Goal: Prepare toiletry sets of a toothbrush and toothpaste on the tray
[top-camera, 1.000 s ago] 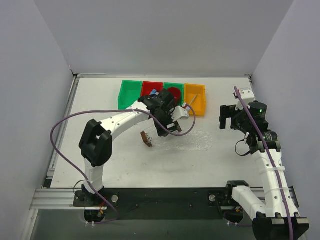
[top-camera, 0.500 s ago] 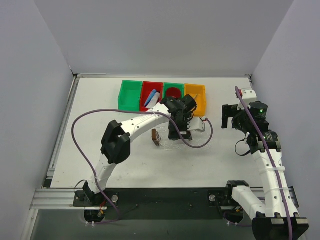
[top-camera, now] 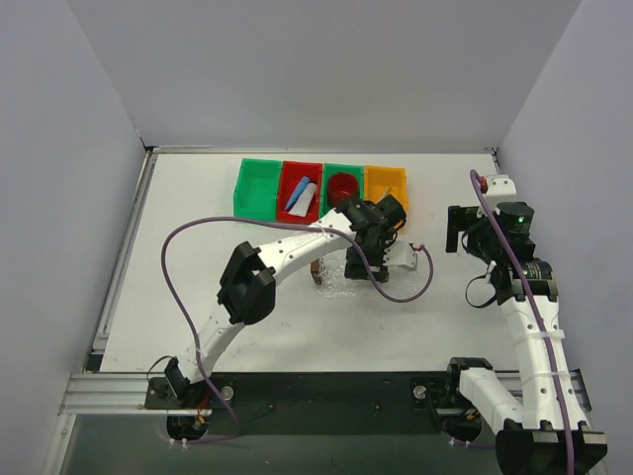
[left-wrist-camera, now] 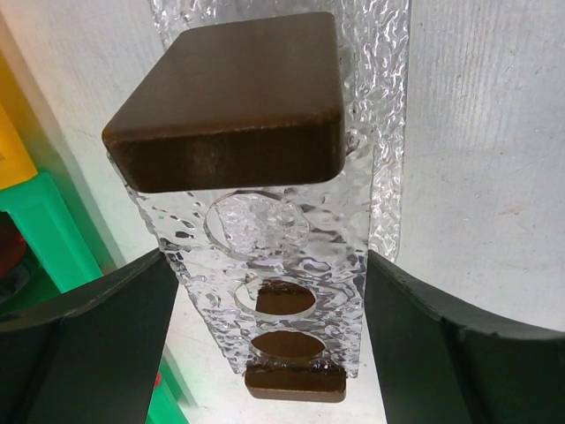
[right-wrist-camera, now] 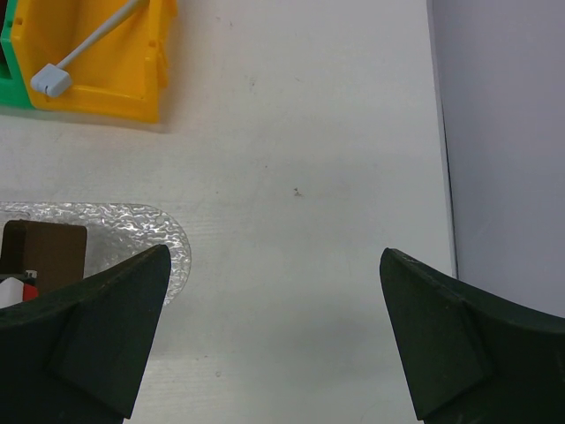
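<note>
My left gripper (top-camera: 362, 265) is shut on the tray (left-wrist-camera: 265, 238), a clear plastic tray with a brown wooden block at each end; its fingers (left-wrist-camera: 88, 344) press on both long sides. From above, one brown end of the tray (top-camera: 319, 271) shows left of the gripper. The toothbrush (right-wrist-camera: 88, 40) lies in the orange bin (right-wrist-camera: 132, 97). The two toothpaste tubes, one blue (top-camera: 296, 195) and one white (top-camera: 308, 193), lie in the red bin (top-camera: 287, 176). My right gripper (top-camera: 457, 230) is open and empty at the right, also seen in its wrist view (right-wrist-camera: 274, 336).
A clear bubbly oval mat (right-wrist-camera: 132, 230) lies under and to the right of the tray. A row of bins stands at the back: a green one (top-camera: 255, 186), the red one, a green one with a red cup (top-camera: 342, 185), and the orange one (top-camera: 388, 178).
My left gripper has moved right with the tray, from over the left part of the mat to over its middle. The right arm has shifted slightly right.
</note>
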### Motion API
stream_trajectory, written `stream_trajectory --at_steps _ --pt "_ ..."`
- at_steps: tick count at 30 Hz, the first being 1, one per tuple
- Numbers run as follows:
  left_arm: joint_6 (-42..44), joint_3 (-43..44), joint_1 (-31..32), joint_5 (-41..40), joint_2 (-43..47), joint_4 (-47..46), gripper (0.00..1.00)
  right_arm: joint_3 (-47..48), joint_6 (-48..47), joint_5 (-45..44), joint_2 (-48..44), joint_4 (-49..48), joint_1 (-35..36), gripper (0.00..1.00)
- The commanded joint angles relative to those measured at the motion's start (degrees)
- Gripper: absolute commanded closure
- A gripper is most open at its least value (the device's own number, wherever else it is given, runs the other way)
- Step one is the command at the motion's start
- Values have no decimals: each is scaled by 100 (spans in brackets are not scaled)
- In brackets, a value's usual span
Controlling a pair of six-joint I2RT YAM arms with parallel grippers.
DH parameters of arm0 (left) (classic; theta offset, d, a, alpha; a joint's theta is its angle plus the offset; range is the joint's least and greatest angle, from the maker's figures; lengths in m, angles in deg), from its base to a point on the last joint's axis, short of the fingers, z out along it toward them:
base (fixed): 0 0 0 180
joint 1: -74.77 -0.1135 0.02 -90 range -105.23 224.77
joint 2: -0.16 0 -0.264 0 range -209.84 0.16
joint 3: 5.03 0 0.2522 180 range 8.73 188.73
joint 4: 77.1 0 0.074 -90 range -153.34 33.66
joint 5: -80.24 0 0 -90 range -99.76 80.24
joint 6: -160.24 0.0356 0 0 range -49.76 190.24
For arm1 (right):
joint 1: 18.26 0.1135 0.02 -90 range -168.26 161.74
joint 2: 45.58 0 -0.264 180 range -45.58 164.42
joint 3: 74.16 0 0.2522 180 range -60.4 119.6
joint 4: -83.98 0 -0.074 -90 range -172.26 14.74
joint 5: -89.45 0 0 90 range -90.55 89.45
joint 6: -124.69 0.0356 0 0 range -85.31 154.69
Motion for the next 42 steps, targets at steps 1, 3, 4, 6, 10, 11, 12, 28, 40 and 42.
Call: stream_trajectory --at_steps 1,3,4,6,10,11,12,28,40,42 --pt "47 299 66 -151 -34 -55 88 65 65 -158 -7 -43 -39 0" --pt "11 326 101 -160 -78 -108 87 74 65 -158 -7 -34 -48 0" --pt "-41 352 119 -186 -104 -126 85 65 65 -158 2 -34 -48 0" --pt "-77 387 136 -187 -157 -143 83 74 65 -158 19 -34 -48 0" --pt "-199 431 163 -187 -227 -178 72 74 74 -132 19 -16 -65 0" --pt "-209 423 154 -187 -227 -213 71 74 74 -123 19 -16 -65 0" --pt "-235 431 154 -187 -219 -240 70 74 74 -114 28 -16 -65 0" --pt "-507 458 154 -81 -87 -354 18 83 65 -79 81 1 -92 0" --pt "-578 -43 154 68 71 -784 7 83 65 -9 72 28 -127 0" --pt "-560 -183 145 68 98 -890 6 83 65 9 89 28 -127 0"
